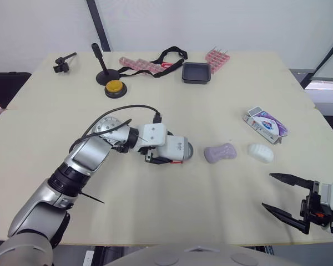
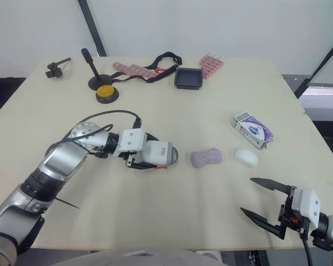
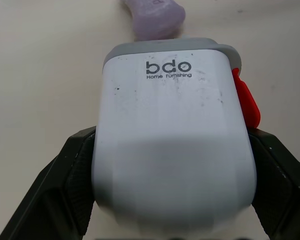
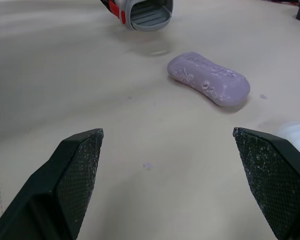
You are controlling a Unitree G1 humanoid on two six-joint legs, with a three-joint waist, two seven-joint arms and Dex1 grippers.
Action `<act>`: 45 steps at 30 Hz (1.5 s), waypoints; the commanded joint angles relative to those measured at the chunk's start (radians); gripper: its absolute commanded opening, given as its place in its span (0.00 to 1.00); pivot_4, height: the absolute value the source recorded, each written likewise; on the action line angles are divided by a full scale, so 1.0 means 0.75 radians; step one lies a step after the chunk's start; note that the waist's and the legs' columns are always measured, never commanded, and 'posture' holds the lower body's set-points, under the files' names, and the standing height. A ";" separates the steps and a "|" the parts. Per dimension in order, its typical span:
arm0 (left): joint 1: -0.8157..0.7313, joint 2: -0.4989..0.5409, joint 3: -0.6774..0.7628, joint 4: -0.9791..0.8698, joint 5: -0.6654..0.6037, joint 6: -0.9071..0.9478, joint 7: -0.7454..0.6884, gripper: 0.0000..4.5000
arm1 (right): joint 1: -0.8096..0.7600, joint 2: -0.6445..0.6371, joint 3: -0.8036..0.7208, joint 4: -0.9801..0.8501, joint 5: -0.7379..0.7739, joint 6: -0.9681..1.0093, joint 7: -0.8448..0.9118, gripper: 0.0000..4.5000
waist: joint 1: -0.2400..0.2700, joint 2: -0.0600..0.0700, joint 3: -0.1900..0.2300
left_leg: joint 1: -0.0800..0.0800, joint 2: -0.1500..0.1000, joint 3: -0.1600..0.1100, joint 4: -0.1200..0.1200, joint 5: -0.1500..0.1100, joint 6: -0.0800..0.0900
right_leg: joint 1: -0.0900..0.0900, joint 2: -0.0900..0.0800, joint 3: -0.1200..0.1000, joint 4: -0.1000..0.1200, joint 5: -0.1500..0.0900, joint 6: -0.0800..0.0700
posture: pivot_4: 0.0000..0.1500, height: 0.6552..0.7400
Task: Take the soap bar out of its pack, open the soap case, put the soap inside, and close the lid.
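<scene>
At the middle of the table (image 1: 211,100), the left gripper (image 3: 172,150) clamps the white soap case (image 1: 175,148), which lies on its side with its grey ribbed mouth facing the purple soap bar (image 1: 220,153) just beside it. A white oval piece (image 1: 261,152) lies past the bar, with the pack (image 1: 265,123) near it. The right gripper (image 1: 268,191) hovers spread wide by the near edge, holding nothing.

The table (image 1: 211,105) is pale cream. The case (image 3: 172,145) is white with a grey rim, a red catch and black lettering. The soap (image 1: 220,153) is lilac. Near the right edge, the pack (image 1: 265,124) is white with purple print. By the far edge, the tray (image 1: 196,72) is black and the button (image 1: 115,86) yellow. The right gripper (image 1: 266,190) has black fingers (image 4: 80,170), finely cross-hatched.
</scene>
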 commanded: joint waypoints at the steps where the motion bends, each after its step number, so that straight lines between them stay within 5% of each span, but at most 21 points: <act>1: -0.065 0.026 -0.033 -0.083 0.066 0.107 0.007 0.77 | 0.004 -0.021 0.002 0.005 0.000 -0.036 0.015 0.99 | 0.000 0.000 0.000 | 0.000 0.000 0.000 0.000 0.000 0.000 | 0.000 0.000 0.000 0.000 0.000 0.000 | 1.00 0.87; 23: -0.174 0.131 -0.075 -0.117 0.063 0.268 -0.102 0.77 | -0.001 -0.031 0.040 0.006 0.006 -0.037 -0.034 0.99 | 0.000 0.000 0.000 | 0.000 -0.001 0.000 -0.002 0.000 0.000 | 0.001 0.000 0.000 -0.002 0.000 0.000 | 1.00 0.87; 29: -0.138 0.232 -0.006 -0.087 0.018 0.207 -0.134 0.77 | -0.010 -0.045 0.044 0.010 0.004 -0.037 -0.042 0.99 | -0.001 0.001 0.000 | 0.000 -0.001 0.000 -0.002 0.000 0.000 | 0.001 0.000 0.000 -0.003 0.000 0.000 | 1.00 0.87; 43: 0.032 0.198 0.060 0.090 -0.031 -0.068 -0.108 0.77 | -0.056 -0.077 0.059 0.007 0.007 -0.019 -0.072 0.99 | 0.006 0.000 0.001 | 0.000 -0.002 0.000 -0.003 0.000 0.000 | 0.001 -0.001 -0.002 -0.004 0.000 0.000 | 1.00 0.87; 45: 0.042 0.180 0.077 0.117 -0.039 -0.108 -0.094 1.00 | -0.058 -0.083 0.055 0.002 0.007 -0.014 -0.076 1.00 | 0.006 0.000 0.001 | 0.000 -0.002 0.000 -0.003 0.000 0.000 | 0.001 -0.001 -0.002 -0.004 0.000 0.000 | 1.00 0.87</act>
